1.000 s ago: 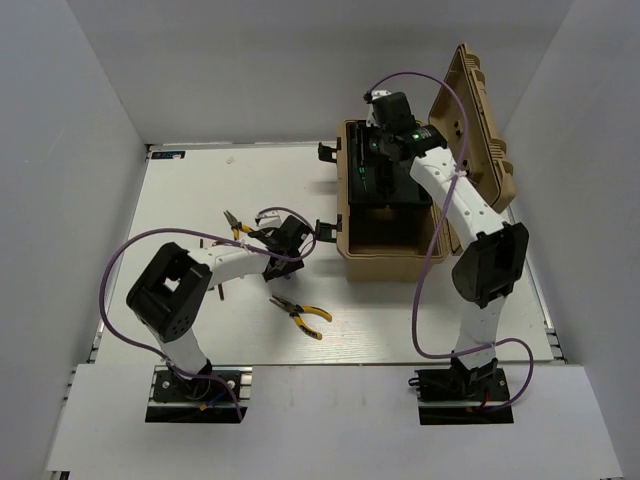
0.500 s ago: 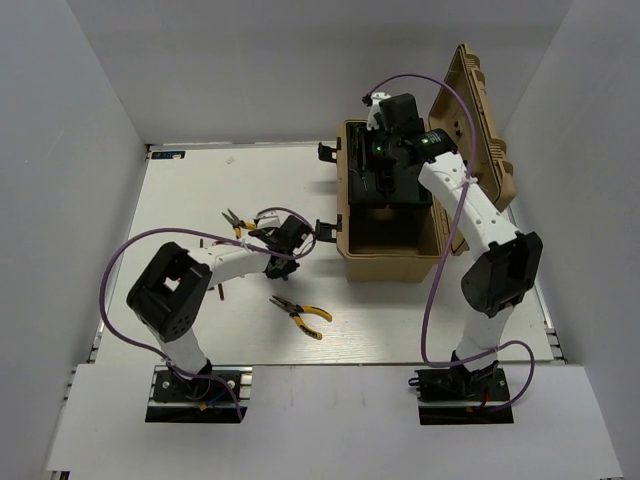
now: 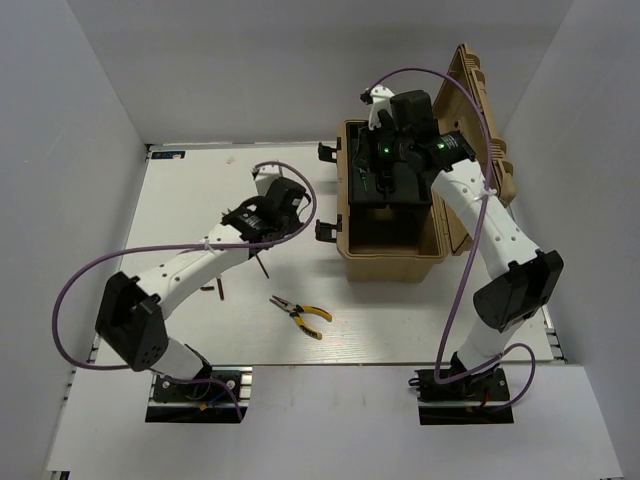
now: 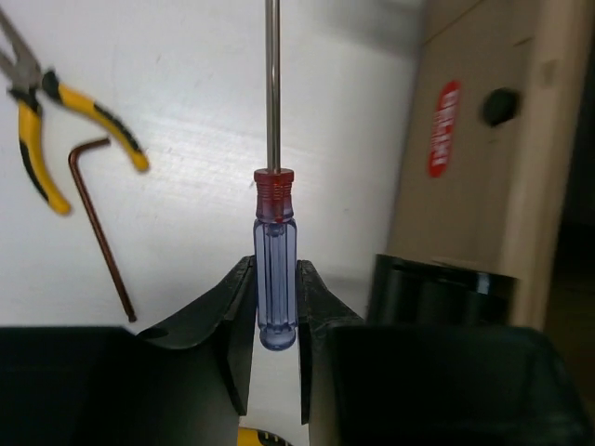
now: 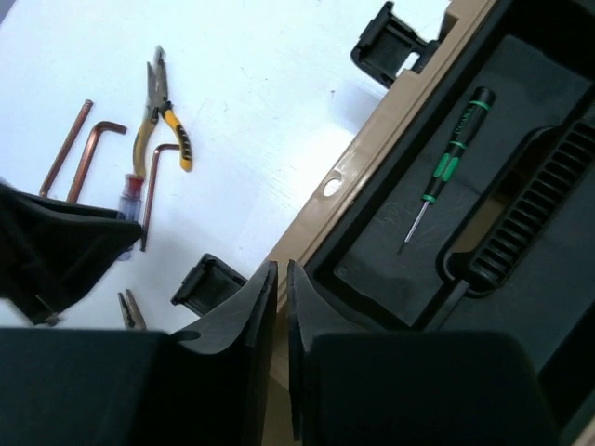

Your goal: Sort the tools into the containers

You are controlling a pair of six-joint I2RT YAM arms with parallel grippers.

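Note:
My left gripper [image 4: 276, 279] is shut on the blue and red handle of a screwdriver [image 4: 275, 251] and holds it above the table, shaft pointing away. In the top view the left gripper [image 3: 266, 212] hangs left of the open tan case [image 3: 345, 240]. Yellow-handled pliers [image 4: 37, 139] and a brown hex key [image 4: 98, 223] lie on the table below it. My right gripper [image 5: 282, 279] is shut and empty above the case's rim [image 5: 372, 163]. A green and black screwdriver [image 5: 451, 153] lies in the case's black tray [image 5: 390, 232]. A second pair of pliers [image 3: 302, 314] lies near the front.
The case's lid [image 3: 480, 120] stands open at the back right, and its black latches [image 5: 390, 42] stick out towards the table. More hex keys [image 5: 93, 144] lie beside the far pliers [image 5: 163, 121]. Another hex key [image 3: 218, 290] lies beside the left arm. White walls surround the table.
My left arm has stretched out and lifted, carrying the screwdriver away from the table and farther back. My right gripper has risen slightly above the case.

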